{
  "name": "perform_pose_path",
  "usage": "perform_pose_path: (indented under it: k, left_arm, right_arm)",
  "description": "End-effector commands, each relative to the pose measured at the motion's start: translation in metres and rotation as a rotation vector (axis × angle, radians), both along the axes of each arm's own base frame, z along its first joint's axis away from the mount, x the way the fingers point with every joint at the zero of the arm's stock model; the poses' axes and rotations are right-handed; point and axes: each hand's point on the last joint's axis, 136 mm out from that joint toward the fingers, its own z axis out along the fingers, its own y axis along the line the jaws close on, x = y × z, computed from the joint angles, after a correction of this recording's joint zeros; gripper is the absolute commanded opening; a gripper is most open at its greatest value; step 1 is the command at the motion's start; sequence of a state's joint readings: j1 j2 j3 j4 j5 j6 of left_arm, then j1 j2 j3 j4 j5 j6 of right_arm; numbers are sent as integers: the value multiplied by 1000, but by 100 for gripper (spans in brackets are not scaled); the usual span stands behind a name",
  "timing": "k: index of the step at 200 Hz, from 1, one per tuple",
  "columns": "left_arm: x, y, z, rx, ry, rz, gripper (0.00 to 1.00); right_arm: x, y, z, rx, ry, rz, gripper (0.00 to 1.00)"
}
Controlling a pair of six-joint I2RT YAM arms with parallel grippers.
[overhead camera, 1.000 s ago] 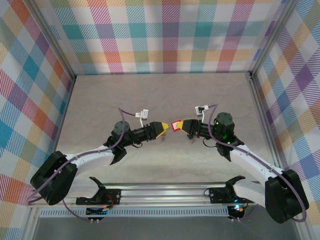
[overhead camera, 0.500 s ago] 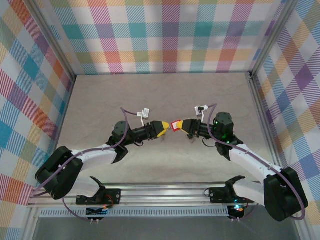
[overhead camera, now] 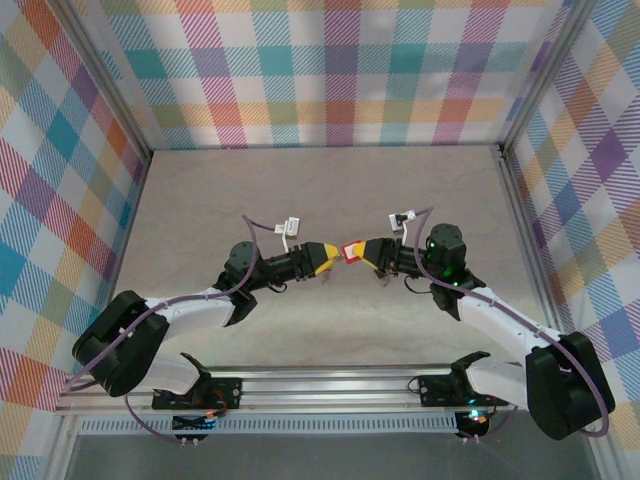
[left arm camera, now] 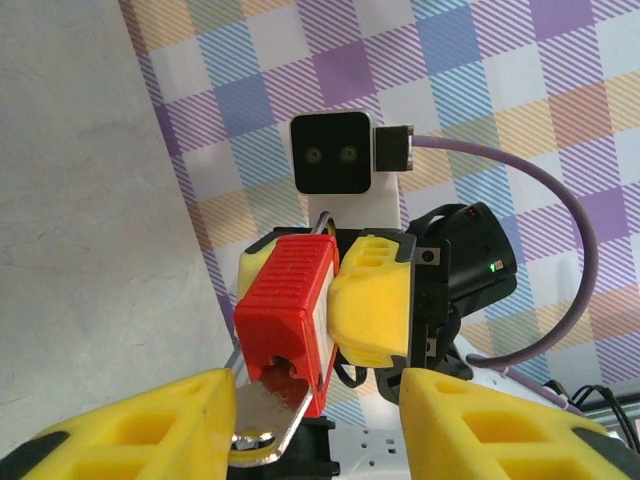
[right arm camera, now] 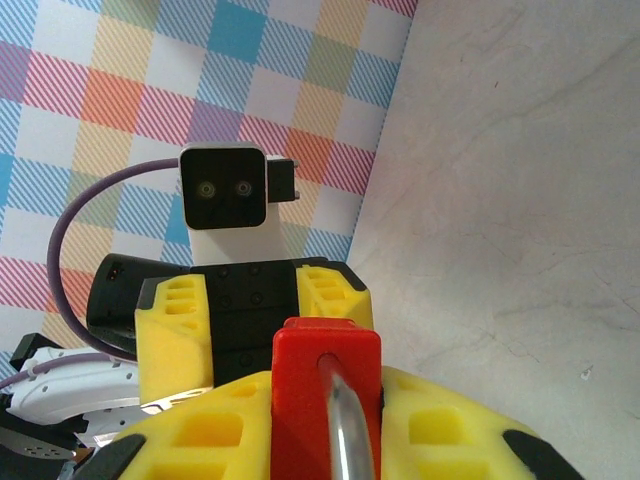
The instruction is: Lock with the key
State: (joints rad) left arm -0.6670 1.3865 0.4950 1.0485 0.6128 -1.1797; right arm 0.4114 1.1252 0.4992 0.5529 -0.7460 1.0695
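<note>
Right gripper (overhead camera: 363, 251) is clamped on the red block-shaped padlock (left arm camera: 285, 310) and holds it in the air over the middle of the table (overhead camera: 200, 200), keyway end facing the left gripper (overhead camera: 327, 254). Left fingers (left arm camera: 150, 435) stand partly apart around the flat silver key (left arm camera: 262, 428) at that keyway; the bow touches one pad, the other is clear, so no grip. Best to centre the bow, pinch its flats squarely, then turn about the blade's own axis with the right arm rigid; an off-axis twist likely binds or slips.

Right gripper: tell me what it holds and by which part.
The right gripper holds the red padlock, clamped by the two sides of its body.
</note>
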Motion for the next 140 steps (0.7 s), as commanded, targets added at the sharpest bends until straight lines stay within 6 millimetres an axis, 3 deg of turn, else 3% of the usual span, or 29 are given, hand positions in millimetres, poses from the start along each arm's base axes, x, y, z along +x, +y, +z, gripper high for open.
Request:
perform_pose_path:
  k: [1,140]
  left_arm:
    - [-17,-10,25,-70,-72,-90,45]
    - [-32,-22,26,-84,-72,-156,38]
  right_arm:
    - [9,0,11,16,-25,-25,0]
    - [17,1,-5,-1,57,-49,0]
